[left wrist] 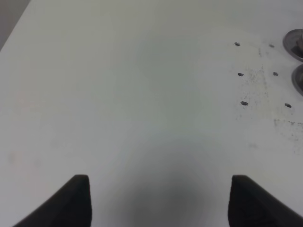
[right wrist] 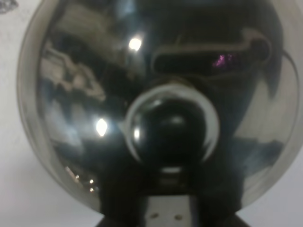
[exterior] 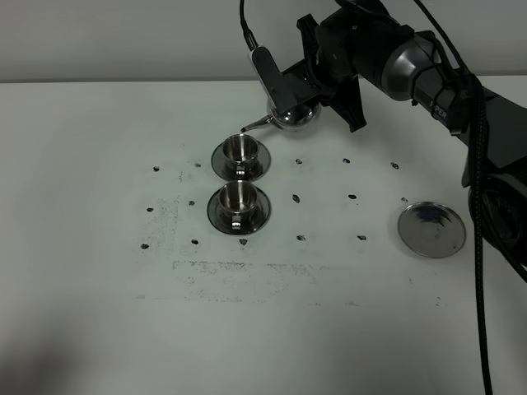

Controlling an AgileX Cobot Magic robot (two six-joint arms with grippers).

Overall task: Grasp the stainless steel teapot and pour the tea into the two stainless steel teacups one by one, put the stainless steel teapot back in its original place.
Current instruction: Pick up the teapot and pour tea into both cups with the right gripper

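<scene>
Left gripper [left wrist: 161,202]: I see its fingers spread wide over bare table [left wrist: 118,104], holding nothing.
Far teacup [exterior: 240,151]: upright on its saucer, left of centre.
Near teacup [exterior: 238,199]: on its saucer just in front of the far one.
Stainless steel teapot [exterior: 290,105]: lifted and tipped, with its spout down at the far teacup's back rim.
Right gripper [exterior: 319,78]: I have it clamped on the teapot.
Round steel plate [exterior: 431,230]: bare, well off to the right.
</scene>
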